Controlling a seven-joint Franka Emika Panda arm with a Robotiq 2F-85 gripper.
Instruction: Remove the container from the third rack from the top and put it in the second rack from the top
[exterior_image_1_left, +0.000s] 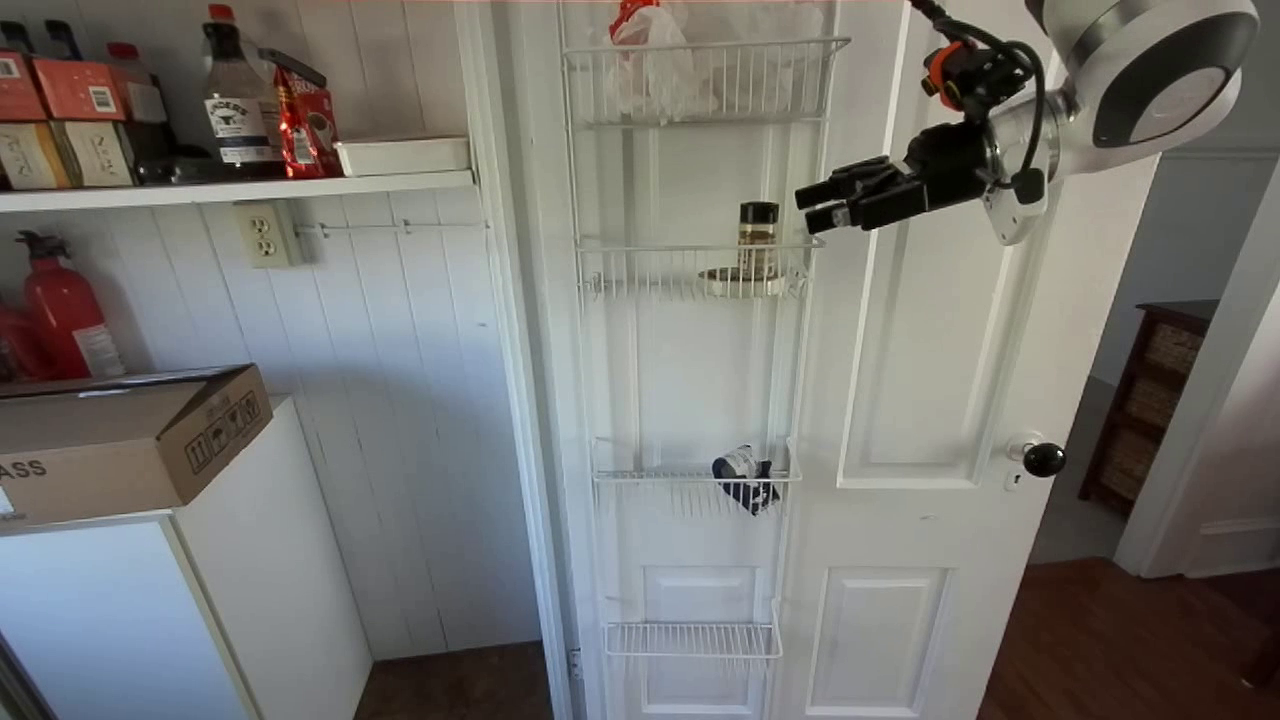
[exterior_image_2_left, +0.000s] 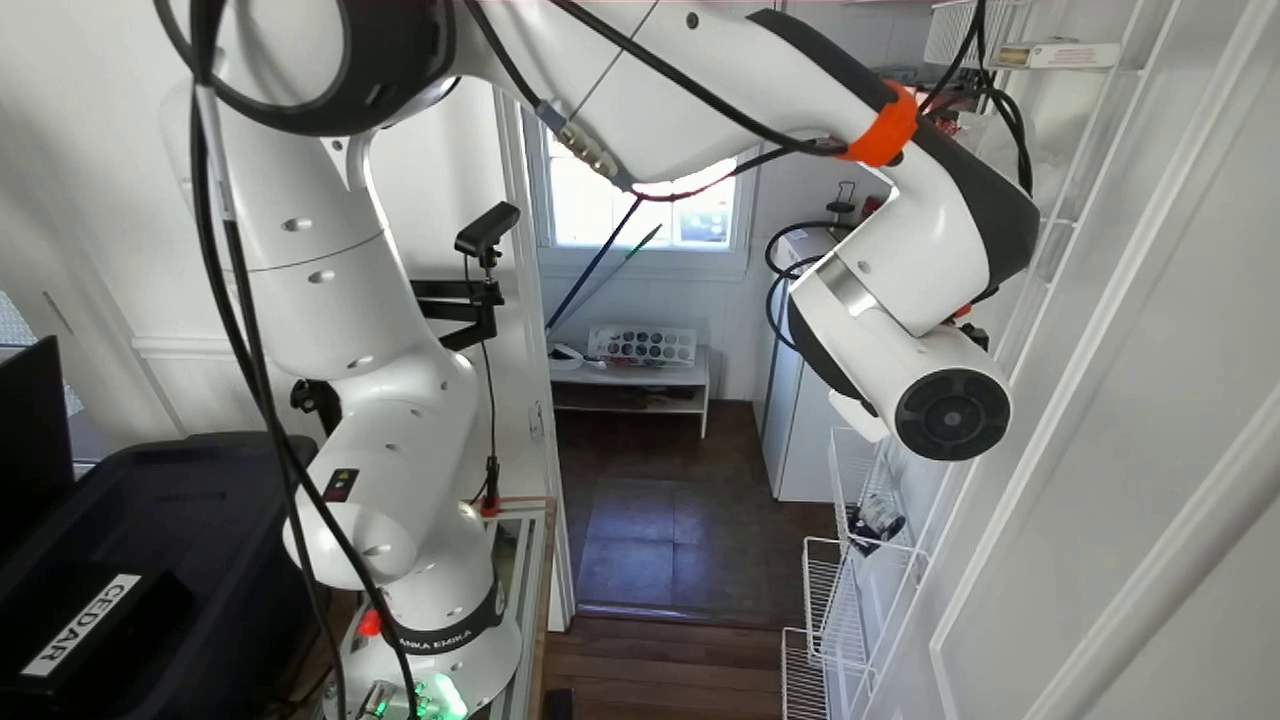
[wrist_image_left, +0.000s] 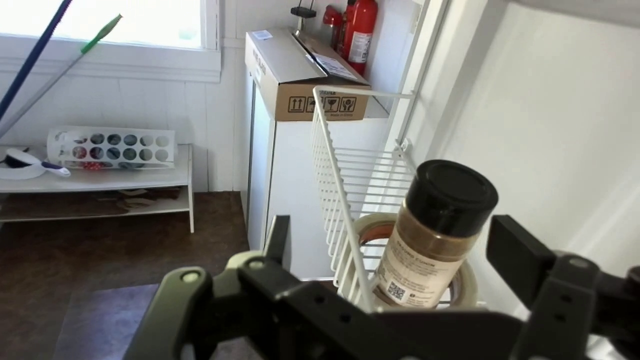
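Grasping seems the step in hand: the bottle (wrist_image_left: 429, 240) stands toward the edge of the third rack (exterior_image_1_left: 655, 248) nearest the doorknob (exterior_image_1_left: 1044, 460). The end effector (wrist_image_left: 389, 237), wide and empty, should advance around it, then close.

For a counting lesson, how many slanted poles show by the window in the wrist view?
2: a dark blue pole, far left, and a green-tipped pole to its right. Others may be hidden.

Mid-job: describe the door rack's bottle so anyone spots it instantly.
On the white door hangs a wire rack; find its basket just below the crumpled plastic. There the bottle stands upright: tall, black-capped, brown inside, unlike the low pale ring sharing that basket.
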